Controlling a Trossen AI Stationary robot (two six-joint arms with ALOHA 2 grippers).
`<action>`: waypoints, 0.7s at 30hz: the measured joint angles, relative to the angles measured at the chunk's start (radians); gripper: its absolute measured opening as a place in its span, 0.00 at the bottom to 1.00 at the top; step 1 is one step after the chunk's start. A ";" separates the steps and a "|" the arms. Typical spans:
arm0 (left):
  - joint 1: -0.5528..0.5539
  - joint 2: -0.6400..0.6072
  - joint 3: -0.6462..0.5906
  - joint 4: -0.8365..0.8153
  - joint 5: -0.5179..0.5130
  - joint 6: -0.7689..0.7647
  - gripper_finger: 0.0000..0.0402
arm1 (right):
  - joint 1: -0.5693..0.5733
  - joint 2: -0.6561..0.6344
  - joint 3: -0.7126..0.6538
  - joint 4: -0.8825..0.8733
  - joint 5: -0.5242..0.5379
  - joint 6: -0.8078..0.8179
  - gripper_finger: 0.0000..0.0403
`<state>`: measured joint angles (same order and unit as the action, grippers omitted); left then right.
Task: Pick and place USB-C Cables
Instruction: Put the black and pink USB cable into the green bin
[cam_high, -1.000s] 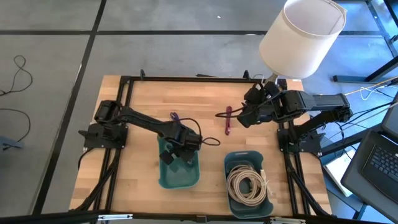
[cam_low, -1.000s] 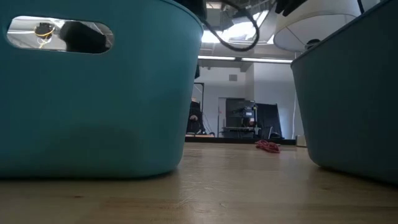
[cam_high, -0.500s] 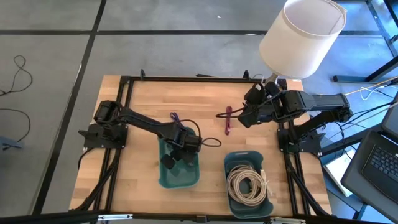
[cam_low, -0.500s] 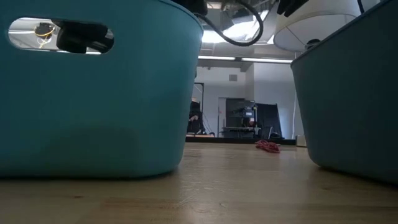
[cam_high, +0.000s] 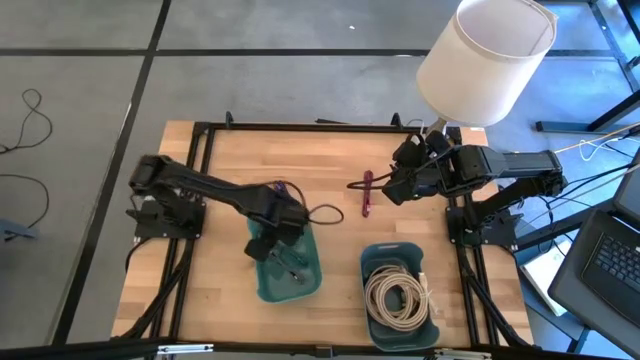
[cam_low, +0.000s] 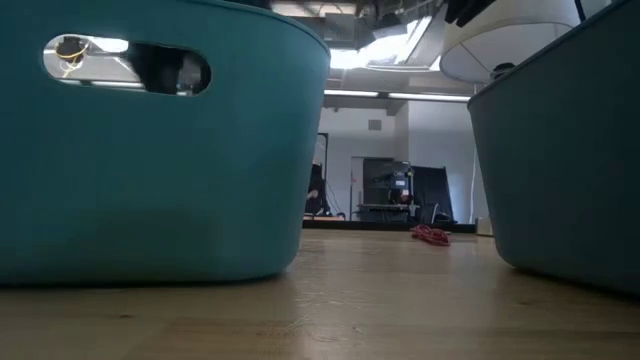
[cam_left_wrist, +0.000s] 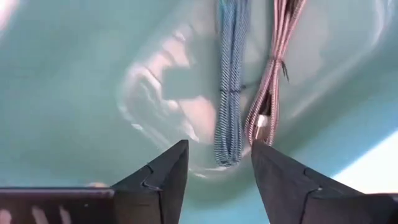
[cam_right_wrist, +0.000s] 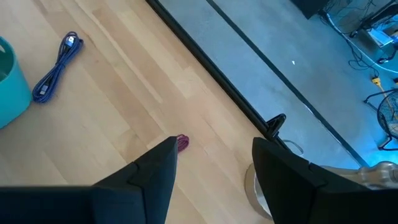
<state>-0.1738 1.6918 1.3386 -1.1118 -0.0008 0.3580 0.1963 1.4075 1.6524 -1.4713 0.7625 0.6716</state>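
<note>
USB-C cables lie scattered over the wooden tabletop (cam_high: 220, 200): one cream-white round coil sits inside the teal rectangular plastic tray on the right (cam_high: 380, 254), a magenta lead (cam_high: 368, 193) lies bundled on the bare wood near the far middle, and a purple lead (cam_right_wrist: 58, 67) lies on the wood just beyond the far rim of the other teal plastic tray (cam_high: 311, 285). Inside that left tray, the left wrist view shows a short blue-and-white braided lead (cam_left_wrist: 230, 87) and a pinkish braided lead (cam_left_wrist: 273, 74) lying side by side on the tray floor. The left pincer (cam_left_wrist: 215, 168) hangs inside this tray directly above them, its two dark fingers (cam_left_wrist: 163, 177) spread apart and holding nothing, with the tips of the leads between them. From above, the left arm reaches from the tabletop's left edge over the tray's far rim. The right pincer (cam_right_wrist: 211, 168) waits near the far right side, raised above the wood close to the magenta lead, its fingers also apart and empty. A white cylindrical lampshade (cam_high: 485, 58) stands beyond that arm.
</note>
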 joint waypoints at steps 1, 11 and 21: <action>0.000 -0.033 0.000 0.009 -0.007 -0.014 0.42 | 0.000 0.000 0.000 0.001 0.008 0.000 0.52; 0.096 -0.344 0.001 0.180 -0.334 -0.198 0.37 | 0.000 0.000 0.000 0.015 0.031 0.005 0.52; 0.586 -0.347 0.001 -0.053 -0.339 -0.379 0.32 | 0.000 0.000 0.000 0.035 -0.005 0.041 0.52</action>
<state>0.4127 1.3447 1.3399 -1.1649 -0.3398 -0.0212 0.1963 1.4075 1.6524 -1.4362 0.7579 0.7125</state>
